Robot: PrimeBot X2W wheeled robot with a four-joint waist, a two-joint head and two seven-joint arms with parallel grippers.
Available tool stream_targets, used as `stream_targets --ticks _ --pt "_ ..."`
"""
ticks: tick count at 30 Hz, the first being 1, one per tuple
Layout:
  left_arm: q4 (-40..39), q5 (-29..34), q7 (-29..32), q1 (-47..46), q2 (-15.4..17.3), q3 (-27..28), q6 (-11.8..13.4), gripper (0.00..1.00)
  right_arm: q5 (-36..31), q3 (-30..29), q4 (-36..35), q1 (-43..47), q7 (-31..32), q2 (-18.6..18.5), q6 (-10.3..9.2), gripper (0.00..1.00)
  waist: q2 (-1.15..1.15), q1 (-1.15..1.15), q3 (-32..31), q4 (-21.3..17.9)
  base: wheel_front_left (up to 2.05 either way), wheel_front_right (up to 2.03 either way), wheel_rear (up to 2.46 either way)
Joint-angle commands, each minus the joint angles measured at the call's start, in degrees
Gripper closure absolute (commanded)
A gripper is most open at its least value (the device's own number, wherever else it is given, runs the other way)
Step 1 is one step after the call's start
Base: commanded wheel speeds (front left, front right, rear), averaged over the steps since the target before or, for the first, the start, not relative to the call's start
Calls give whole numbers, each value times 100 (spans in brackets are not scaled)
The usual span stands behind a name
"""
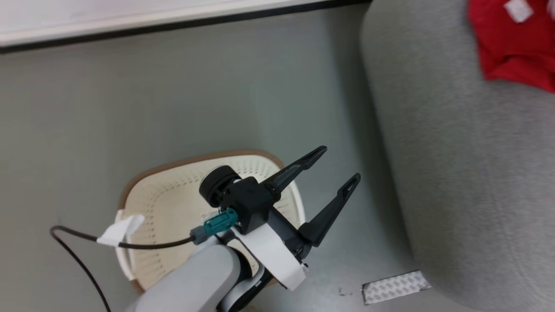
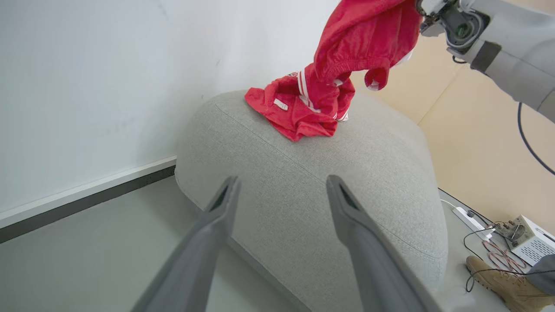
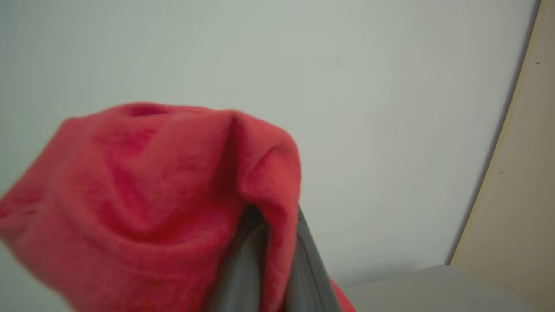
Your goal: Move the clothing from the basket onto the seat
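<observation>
Grey seat (image 2: 303, 182) under red clothing (image 2: 360, 39) pinched by right gripper (image 3: 277, 268); left gripper (image 1: 340, 164) spread near basket (image 1: 151, 208).

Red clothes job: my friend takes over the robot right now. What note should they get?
Left gripper: jaws open, holding nothing, by the basket.
Right gripper: jaws shut on a red garment, lifted over the sofa.
Done: red clothes lie on the sofa.
Left: let go of the held garment onto the sofa. Check the part of the basket hidden by the arm; the rest looks bare.
</observation>
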Motion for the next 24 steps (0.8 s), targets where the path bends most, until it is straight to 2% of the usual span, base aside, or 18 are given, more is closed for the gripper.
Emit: stream_targets --ticks 1,5,8,11,14,15,17,18,19,24 --pt "1 68 -24 -71 -1 5 13 0 -73 -109 137 -190 48 -100 0 100 0 -2 331 369 0 0 0" --pt "0 133 -69 -140 -48 -27 34 0 -467 -735 794 -708 231 -713 -1 100 0 -2 468 622 0 0 0" --pt "-45 165 -56 -128 3 -25 65 0 -813 -1280 1381 -894 312 -958 0 100 0 -2 542 758 0 0 0" --pt "-96 163 -6 -29 64 -26 113 0 -1197 -1767 1926 -869 227 -920 0 100 0 -2 564 817 0 0 0" --pt "-156 130 43 33 154 -17 159 0 -1680 -2144 2275 -724 116 -620 0 100 0 -2 579 809 0 0 0" --pt "-180 106 51 53 175 1 179 0 -1811 -2200 2371 -686 95 -455 0 92 0 -2 571 794 0 0 0" --pt "-220 89 91 90 217 15 221 0 -2115 -2411 2464 -657 58 -189 -1 60 0 -2 543 757 0 0 0" --pt "-240 79 102 100 225 18 237 0 -2290 -2497 2458 -642 27 -85 -1 16 0 -2 517 742 0 0 0" --pt "-262 70 118 101 226 18 253 0 -2465 -2562 2430 -608 4 22 -1 0 0 -2 489 731 0 0 0" --pt "-280 -26 78 163 281 149 369 0 -3206 -2664 2232 -504 -55 434 -1 0 0 -2 301 610 0 0 0"
